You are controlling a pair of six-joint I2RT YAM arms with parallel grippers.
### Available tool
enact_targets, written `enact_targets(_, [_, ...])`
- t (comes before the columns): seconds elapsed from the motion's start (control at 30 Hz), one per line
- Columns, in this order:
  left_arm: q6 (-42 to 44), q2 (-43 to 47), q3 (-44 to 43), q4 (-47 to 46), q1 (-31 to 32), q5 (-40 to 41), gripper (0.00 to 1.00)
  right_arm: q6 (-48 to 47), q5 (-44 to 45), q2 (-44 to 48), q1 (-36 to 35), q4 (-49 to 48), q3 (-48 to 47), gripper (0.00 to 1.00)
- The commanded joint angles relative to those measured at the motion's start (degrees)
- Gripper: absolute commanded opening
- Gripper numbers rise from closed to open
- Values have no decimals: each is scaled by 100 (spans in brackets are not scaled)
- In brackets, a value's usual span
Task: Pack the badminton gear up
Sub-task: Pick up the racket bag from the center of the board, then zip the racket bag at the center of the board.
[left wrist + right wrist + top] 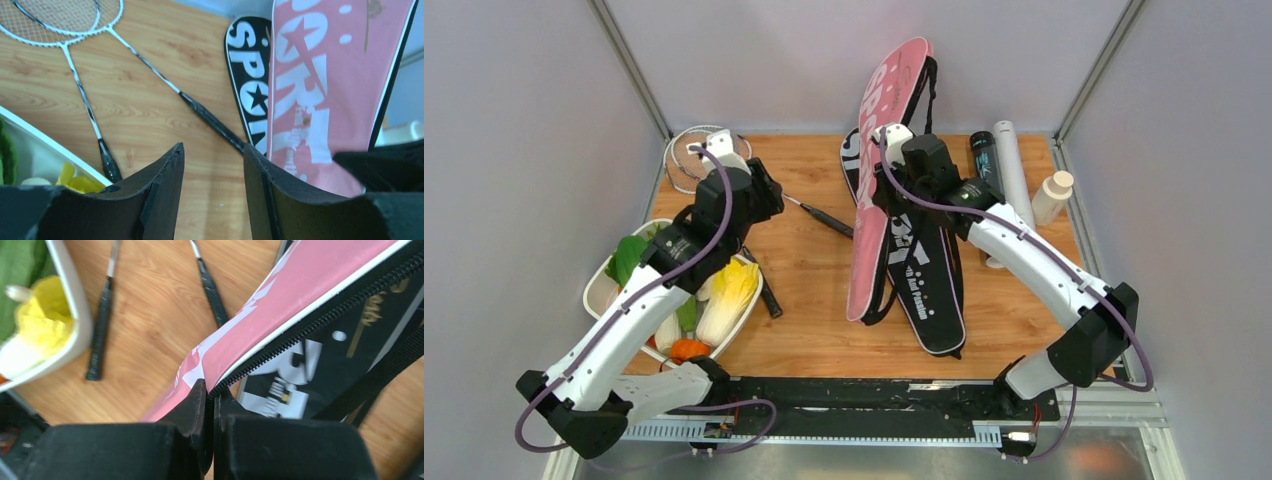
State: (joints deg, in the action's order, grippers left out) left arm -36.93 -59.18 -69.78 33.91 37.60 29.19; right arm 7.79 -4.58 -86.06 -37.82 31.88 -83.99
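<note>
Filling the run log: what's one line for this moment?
right pincer: shut on pink bag edge, bag tilted up | left pincer: open, empty | rackets: on table

The black racket bag (247, 90) reads "SPOR" with a black star in the white "O"; lettering on the pink racket bag (325, 100) is cropped.

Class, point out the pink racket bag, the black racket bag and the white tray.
pink racket bag (866, 262), top view, lower pink panel.
black racket bag (936, 295), top view, lower body by the lettering.
white tray (77, 315), right wrist view, its side wall.
</note>
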Motion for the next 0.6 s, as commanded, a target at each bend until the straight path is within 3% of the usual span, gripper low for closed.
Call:
enact_targets(0.0, [58,-259,-775,183,-347,90,55,-1736,741,489,-29,292,-567,0])
enact_targets(0.27, [-238,-572,-1308,299,-914,-277,55,-3279,1348,955,-58,401,-430,0])
enact_targets(0.43, [-392,-679,-1462,259,-1176,-247,55,-3730,1701,1102,-63,491,-475,0])
enact_targets(0.57, [-762,-920,-1510,373,-1523,-361,55,-3936,1793,1275,-67,262,172,0])
